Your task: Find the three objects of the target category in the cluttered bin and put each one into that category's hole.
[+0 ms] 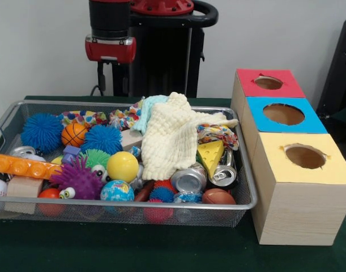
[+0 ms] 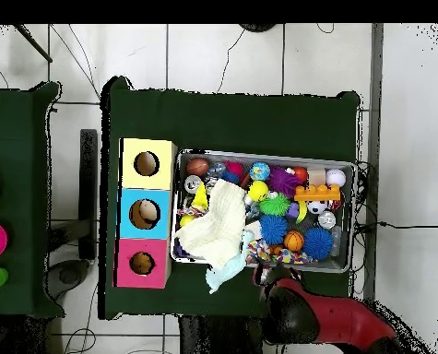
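The bin (image 1: pixel 249 187) sits mid-table, cloth (image 1: pixel 171 136) draped over its toys — the red hole (image 1: pixel 268 83) at its 2 o'clock in the front view. Arm (image 1: pixel 110 34) drawn back; the gripper is open.

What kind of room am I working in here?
Probably a robotics lab: a green-covered table on tiled floor, a wire bin of toys, three wooden sorting boxes, loose cables.

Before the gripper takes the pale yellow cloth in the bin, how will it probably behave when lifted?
The pale yellow cloth lies crumpled and draped over other toys, so it is likely floppy and will probably sag and unfold. It looks thin, so probably light. It overlaps the rope toy and covers things in the cluttered bin, so lifting it may drag or shift them.
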You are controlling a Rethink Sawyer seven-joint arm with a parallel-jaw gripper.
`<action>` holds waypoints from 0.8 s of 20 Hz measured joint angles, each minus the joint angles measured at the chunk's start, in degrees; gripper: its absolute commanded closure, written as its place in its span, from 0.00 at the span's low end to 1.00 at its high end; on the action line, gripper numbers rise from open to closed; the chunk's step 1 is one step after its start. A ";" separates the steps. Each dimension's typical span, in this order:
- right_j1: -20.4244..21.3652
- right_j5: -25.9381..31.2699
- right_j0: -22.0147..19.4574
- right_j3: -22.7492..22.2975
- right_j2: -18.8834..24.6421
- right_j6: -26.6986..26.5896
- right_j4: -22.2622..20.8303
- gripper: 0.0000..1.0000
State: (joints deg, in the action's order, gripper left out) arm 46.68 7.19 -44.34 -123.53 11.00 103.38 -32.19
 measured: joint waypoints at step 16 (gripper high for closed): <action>5.33 9.72 1.94 -0.01 1.80 0.00 6.69 0.00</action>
State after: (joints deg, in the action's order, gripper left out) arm 52.01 16.90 -42.39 -123.54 12.80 103.38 -25.50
